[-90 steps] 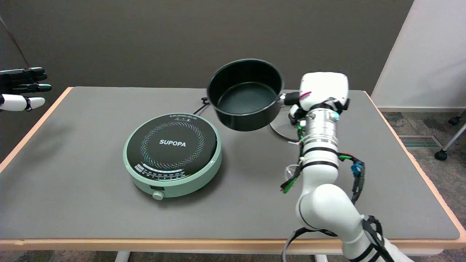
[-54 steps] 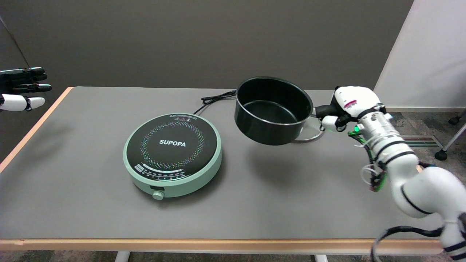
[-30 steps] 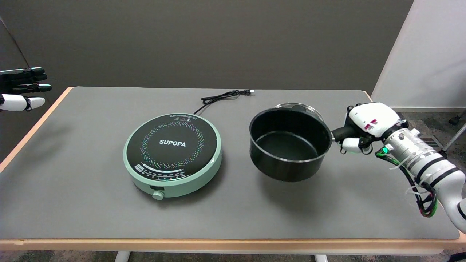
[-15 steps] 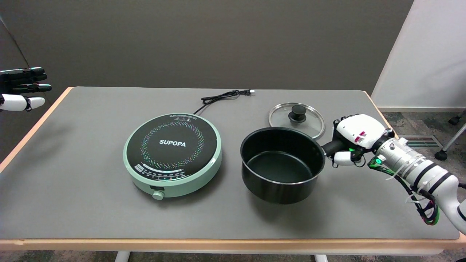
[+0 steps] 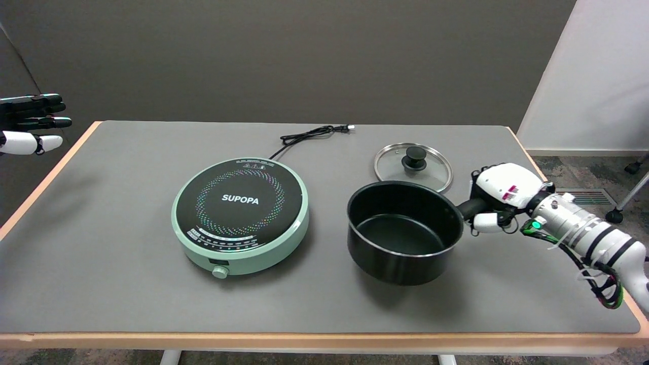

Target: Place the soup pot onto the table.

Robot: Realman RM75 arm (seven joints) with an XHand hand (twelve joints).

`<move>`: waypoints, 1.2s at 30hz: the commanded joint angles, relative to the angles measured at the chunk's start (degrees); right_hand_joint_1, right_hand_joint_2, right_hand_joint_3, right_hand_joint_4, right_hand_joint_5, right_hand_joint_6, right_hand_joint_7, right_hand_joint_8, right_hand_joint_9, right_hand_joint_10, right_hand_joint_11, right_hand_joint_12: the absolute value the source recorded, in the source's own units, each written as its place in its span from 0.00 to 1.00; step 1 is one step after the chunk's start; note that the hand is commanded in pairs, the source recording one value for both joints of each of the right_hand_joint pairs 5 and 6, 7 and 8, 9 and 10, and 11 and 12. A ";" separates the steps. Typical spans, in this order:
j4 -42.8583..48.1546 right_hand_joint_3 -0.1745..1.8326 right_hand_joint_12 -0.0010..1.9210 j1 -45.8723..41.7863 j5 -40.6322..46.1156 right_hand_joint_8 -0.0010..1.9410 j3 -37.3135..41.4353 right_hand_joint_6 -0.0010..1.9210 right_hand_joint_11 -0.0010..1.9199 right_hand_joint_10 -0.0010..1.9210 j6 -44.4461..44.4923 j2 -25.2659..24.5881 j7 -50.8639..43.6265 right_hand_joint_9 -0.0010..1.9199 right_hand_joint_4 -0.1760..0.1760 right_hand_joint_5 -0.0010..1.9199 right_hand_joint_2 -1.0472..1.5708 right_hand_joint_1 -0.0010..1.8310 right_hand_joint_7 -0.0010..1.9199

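I have the right hand (image 5: 499,195) clamped round the soup pot (image 5: 404,233) by its handle, keeping it level, low over the table (image 5: 127,284), right of the cooker (image 5: 241,215), near the lid (image 5: 413,165).

One cam, high (near side), facing table (image 5: 127,284).
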 commanded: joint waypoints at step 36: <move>-21.06 0.76 1.00 2.43 2.08 0.99 18.16 1.00 1.00 1.00 -13.28 -7.78 -4.13 1.00 0.44 1.00 0.82 0.51 1.00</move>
